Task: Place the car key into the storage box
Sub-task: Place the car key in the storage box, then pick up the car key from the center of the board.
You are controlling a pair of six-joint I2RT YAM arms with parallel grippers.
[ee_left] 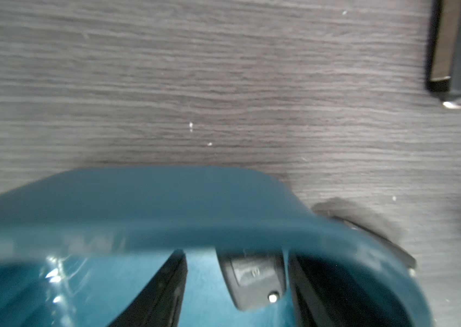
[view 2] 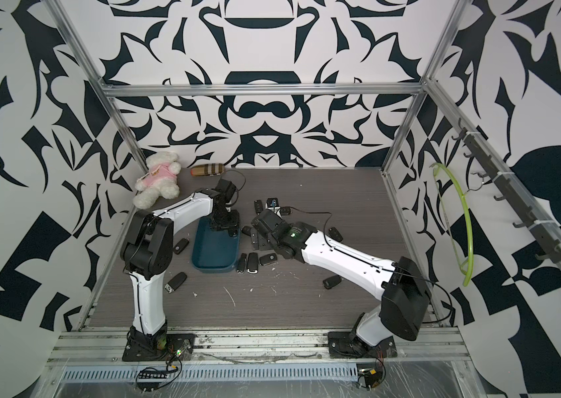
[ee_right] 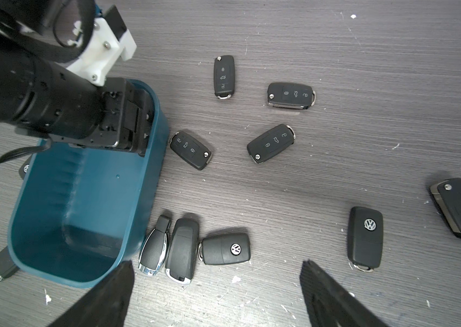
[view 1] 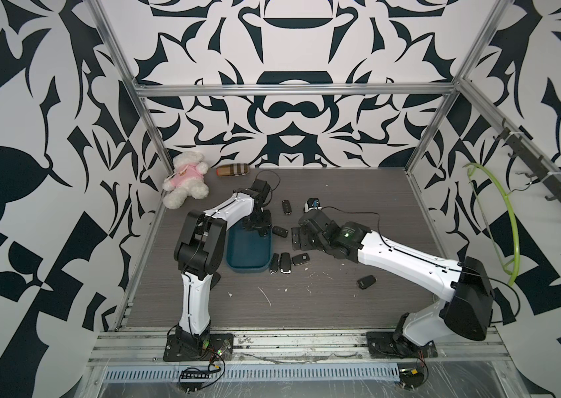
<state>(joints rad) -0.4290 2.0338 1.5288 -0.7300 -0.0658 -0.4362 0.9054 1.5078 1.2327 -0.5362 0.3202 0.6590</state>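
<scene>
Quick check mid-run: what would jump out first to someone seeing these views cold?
The teal storage box mid-table, with the left gripper down in its far end, jaws apart around a car key lying inside. Black key fobs lie scattered beside it, below the open right gripper. A white teddy bear in pink sits in the far corner.

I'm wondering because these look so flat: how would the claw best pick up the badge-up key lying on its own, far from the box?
Probably pinch the key across its two long edges, mid-body, coming straight down from above. It lies flat on the table, badge up, with bare table along both long edges; its loop end is narrower.
</scene>
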